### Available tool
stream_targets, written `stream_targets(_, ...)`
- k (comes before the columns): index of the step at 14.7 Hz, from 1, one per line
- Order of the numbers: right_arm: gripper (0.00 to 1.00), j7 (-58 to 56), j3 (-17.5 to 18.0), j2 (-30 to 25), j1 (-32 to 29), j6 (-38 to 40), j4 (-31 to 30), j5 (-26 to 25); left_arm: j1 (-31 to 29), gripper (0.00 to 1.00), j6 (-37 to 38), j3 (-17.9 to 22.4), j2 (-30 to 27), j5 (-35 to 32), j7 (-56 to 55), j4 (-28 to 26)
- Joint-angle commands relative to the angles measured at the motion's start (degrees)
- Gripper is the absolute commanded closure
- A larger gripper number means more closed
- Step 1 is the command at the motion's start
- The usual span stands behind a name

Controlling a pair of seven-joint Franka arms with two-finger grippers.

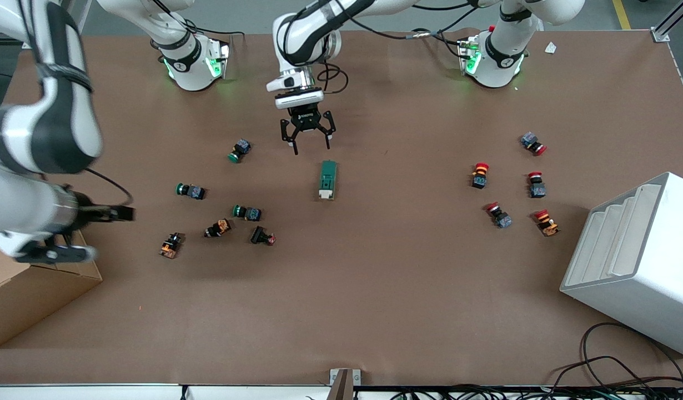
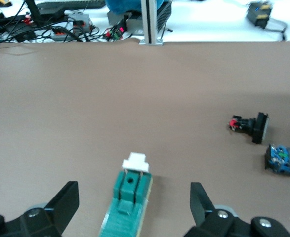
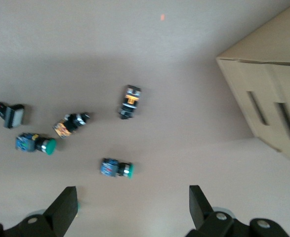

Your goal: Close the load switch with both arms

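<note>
The load switch (image 1: 327, 179) lies flat mid-table, a dark green block with its white lever end pointing toward the front camera. My left gripper (image 1: 308, 135) hangs open over the table just off the switch's green end, not touching it. In the left wrist view the switch (image 2: 127, 205) lies between the spread fingers (image 2: 68, 197), its white lever (image 2: 136, 162) pointing away. My right gripper (image 1: 119, 214) is open and empty, up over the right arm's end of the table above the green push buttons; in the right wrist view (image 3: 130, 207) nothing is between its fingers.
Green push buttons (image 1: 240, 150) (image 1: 190, 191) (image 1: 247, 212), orange ones (image 1: 217, 228) (image 1: 171, 245) and a black one (image 1: 262, 236) lie toward the right arm's end. Several red buttons (image 1: 480, 175) lie toward the left arm's end. A white stepped rack (image 1: 636, 261) and a cardboard box (image 1: 36, 289) stand at the table's ends.
</note>
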State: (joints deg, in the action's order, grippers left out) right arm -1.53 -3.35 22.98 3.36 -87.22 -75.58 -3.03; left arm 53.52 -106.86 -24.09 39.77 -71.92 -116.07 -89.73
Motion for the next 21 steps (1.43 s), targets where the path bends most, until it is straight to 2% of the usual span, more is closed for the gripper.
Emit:
stream_targets(1, 0.0, -2.78, 1.33, -4.43, -3.79, 1.25, -3.26, -1.36, -6.29, 0.0, -0.28, -0.43, -6.18, 8.26, 12.84, 0.26)
stream_targets(3, 0.0, -2.87, 1.24, -4.18, -4.07, 3.8, -1.33, -2.58, -10.43, 0.0, -0.36, -0.52, -9.43, 14.58, 20.84, 1.57)
stream_targets(4, 0.0, -2.69, 1.33, -4.17, -4.06, 4.77, 0.5, -3.63, -12.8, 0.0, -0.36, -0.35, -11.1, 20.01, 24.62, 3.32)
stream_targets(6, 0.0, -2.69, 1.41, -4.17, -4.33, 6.53, 2.36, -3.65, -18.42, 0.0, -0.02, -0.34, -13.22, 28.98, 33.14, 6.49)
stream_targets(8, 0.0, -1.82, 1.5, -4.0, -4.5, 6.97, 3.07, -2.6, -23.34, 0.0, 0.16, -0.17, -15.59, 34.8, 39.31, 7.29)
stream_targets(10, 0.0, 1.68, 1.59, -4.26, -4.07, 8.37, 3.07, -0.23, -28.44, 0.0, 0.34, -0.34, -17.96, 38.68, 46.77, 7.21)
stream_targets(12, 0.0, 5.39, 1.85, -4.26, -3.89, 9.79, 3.07, 0.04, -32.75, 0.0, 2.09, -0.43, -19.73, 41.14, 57.39, 7.29)
stream_targets(15, 0.0, 4.52, 1.42, -4.7, -5.29, 9.35, 2.98, 4.6, -40.05, 0.0, 3.06, -0.52, -22.8, 46.05, 71.2, 7.29)
stream_targets(18, 0.0, 0.67, 1.5, -7.24, -6.17, 9.0, 2.37, 4.62, -45.5, 0.0, 5.33, -0.17, -25.96, 52.12, 78.0, 6.77)
stream_targets(19, 0.0, 0.21, 1.42, -8.12, -6.0, 9.0, 1.76, 4.36, -46.21, 0.0, 7.09, 0.35, -27.1, 53.88, 78.79, 6.59)
stream_targets(21, 0.0, 0.12, 1.15, -11.28, -5.3, 8.39, -1.04, 3.48, -46.22, 0.0, 9.91, 4.55, -30.09, 57.05, 84.13, 5.89)
